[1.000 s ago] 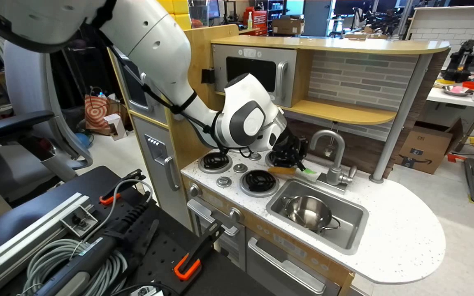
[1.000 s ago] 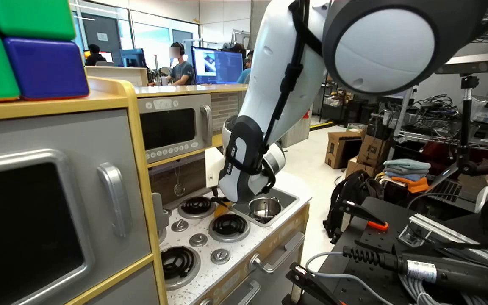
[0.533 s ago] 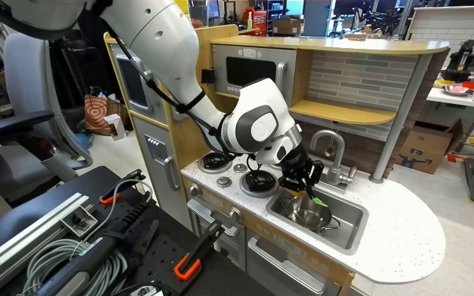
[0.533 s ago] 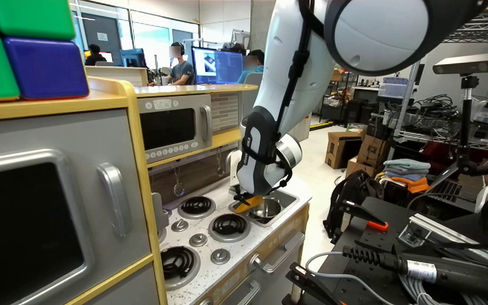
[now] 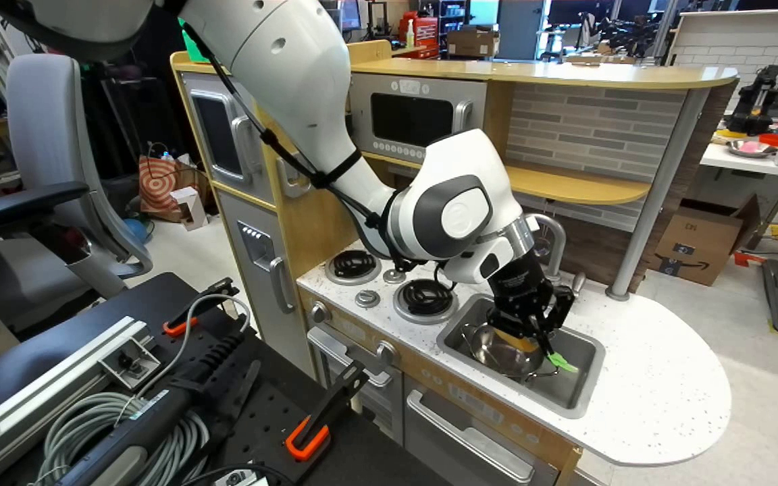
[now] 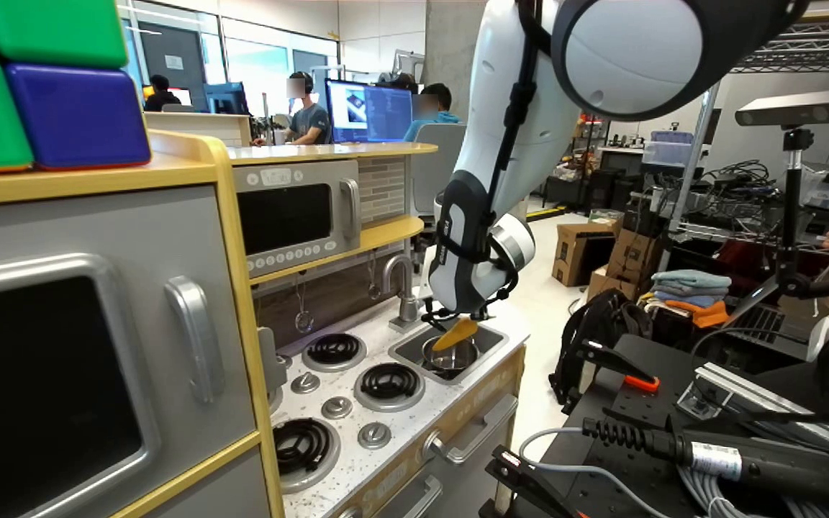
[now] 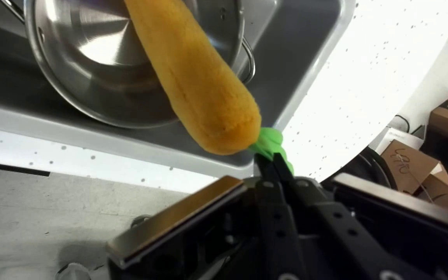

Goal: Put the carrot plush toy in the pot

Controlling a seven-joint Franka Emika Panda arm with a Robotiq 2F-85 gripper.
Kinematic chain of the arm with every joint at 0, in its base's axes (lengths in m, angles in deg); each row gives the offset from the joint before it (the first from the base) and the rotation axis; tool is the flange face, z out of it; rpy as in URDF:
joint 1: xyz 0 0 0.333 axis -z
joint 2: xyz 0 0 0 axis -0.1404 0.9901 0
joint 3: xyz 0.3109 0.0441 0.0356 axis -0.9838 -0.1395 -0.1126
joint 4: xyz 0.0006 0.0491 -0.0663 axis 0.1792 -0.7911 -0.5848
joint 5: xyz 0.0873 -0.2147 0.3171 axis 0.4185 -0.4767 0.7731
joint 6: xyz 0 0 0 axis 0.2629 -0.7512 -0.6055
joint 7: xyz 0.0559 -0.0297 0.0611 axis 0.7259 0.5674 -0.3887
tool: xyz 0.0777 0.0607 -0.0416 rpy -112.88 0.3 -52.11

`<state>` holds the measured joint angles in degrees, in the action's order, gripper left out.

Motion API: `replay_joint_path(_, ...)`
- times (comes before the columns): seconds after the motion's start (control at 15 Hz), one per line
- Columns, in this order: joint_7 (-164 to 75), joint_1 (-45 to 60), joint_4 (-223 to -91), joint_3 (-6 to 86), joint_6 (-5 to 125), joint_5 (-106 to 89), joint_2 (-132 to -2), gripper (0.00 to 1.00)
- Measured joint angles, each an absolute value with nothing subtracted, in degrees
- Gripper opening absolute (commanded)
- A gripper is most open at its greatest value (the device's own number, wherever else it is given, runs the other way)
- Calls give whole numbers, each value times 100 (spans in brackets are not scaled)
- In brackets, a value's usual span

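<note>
— In an exterior view the carrot plush toy (image 5: 519, 342) hangs partly over the round steel pot (image 5: 491, 352); release?

— I'd lower first: in an exterior view its tapered tip (image 6: 442, 343) slants down

— Wrist view?

— End effector (image 7: 269, 156) clamped on the green top (image 7: 269, 139); bring the fuzzy thick end (image 7: 226, 120) over metal too

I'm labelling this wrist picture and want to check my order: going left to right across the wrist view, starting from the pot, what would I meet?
Pot → carrot plush toy → its green top → right-hand stretch of speckled countertop → cardboard boxes.
</note>
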<state>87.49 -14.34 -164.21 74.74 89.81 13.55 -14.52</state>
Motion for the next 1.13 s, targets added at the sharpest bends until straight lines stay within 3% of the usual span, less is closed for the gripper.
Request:
replay_joint_path(0.67,8846,-1284,-16515,7293,8667,806,-2007,99)
replay_joint_path(1.13,8244,-835,-17142,6915,8420,495,-3348,100)
